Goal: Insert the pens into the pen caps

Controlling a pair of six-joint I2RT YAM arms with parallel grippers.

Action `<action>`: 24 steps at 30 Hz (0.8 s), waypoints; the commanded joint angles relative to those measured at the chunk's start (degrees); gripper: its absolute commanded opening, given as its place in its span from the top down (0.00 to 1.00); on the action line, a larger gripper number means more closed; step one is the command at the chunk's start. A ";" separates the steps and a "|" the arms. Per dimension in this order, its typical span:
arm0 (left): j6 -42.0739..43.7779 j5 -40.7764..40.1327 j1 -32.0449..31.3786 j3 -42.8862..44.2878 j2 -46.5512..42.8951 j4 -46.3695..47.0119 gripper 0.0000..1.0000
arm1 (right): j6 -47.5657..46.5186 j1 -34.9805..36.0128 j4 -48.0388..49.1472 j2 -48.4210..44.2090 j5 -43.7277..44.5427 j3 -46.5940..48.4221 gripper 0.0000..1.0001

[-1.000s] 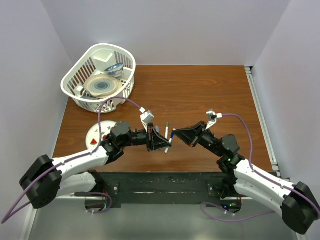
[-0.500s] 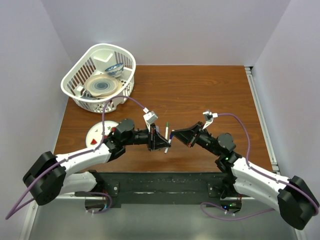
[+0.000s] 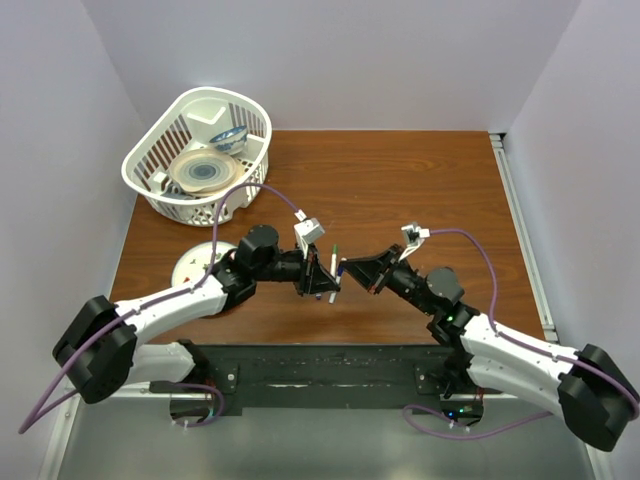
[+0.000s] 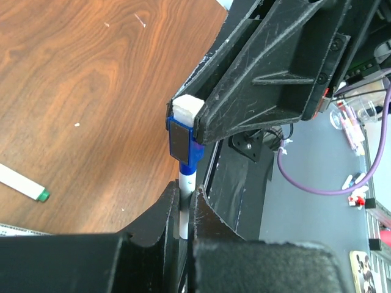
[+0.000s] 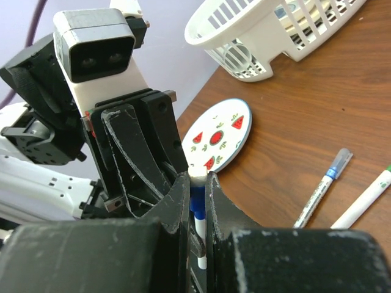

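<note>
"Looking at the two arms first: what does each end effector have?"

"The left end effector point(image 4: 183, 215) is clenched on a white pen point(image 4: 184, 207), pinching its barrel. The right end effector point(image 5: 197, 196) is clenched on the blue cap point(image 4: 190, 163). They meet tip to tip above the bench point(image 3: 400, 190). The pen's blue-ringed end touches the cap's mouth, but I cannot tell how deep it sits."

"And the room around them?"

"The bench's near edge lies close behind both wrists. Open wood runs beyond the meeting tips to the far edge and out past the right end effector. The white basket point(image 3: 172, 207) sits in the far corner on the left end effector's side, well apart. The watermelon plate point(image 5: 227, 141) lies behind the left end effector, beside the left arm point(image 3: 170, 315). Two more pens lie flat on the bench just beyond the tips, near each other but apart: a green-ended pen point(image 5: 366, 198) and a blue-banded pen point(image 5: 321, 190) with a pale end."
</note>
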 commanded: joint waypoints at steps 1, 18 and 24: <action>1.67 -12.13 4.57 8.60 -0.14 21.39 1.00 | 0.25 8.57 -17.07 1.93 -16.50 -2.38 1.00; 3.86 -16.42 7.56 10.61 -0.76 19.38 1.00 | 3.23 16.83 -15.41 8.96 -11.05 -2.11 1.00; 6.23 -16.26 7.47 13.51 -0.93 12.88 1.00 | 3.32 17.54 -21.72 6.60 -7.37 1.83 1.00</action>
